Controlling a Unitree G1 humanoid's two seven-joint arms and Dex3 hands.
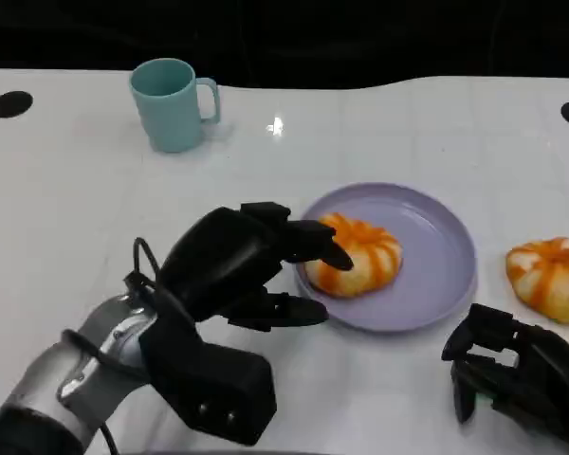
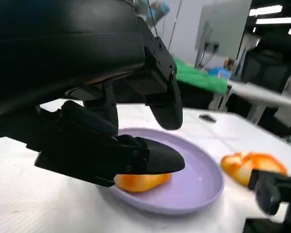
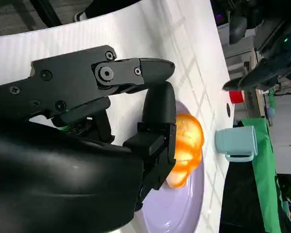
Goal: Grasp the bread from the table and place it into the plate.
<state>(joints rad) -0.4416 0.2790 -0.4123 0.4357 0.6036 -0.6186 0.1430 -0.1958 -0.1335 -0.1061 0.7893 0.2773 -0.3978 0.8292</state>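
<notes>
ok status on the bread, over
Left hand open beside the plate, one bread on it. Right hand empty. Second bread on table, path clear.

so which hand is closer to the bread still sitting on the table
Right. The right hand lies just in front of the bread on the table, closed. The left hand is across the plate, by the bread on it.

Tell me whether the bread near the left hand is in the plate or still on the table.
In the plate. The bread lies on the purple plate, inside its rim; the left hand hovers beside it, fingers apart.
</notes>
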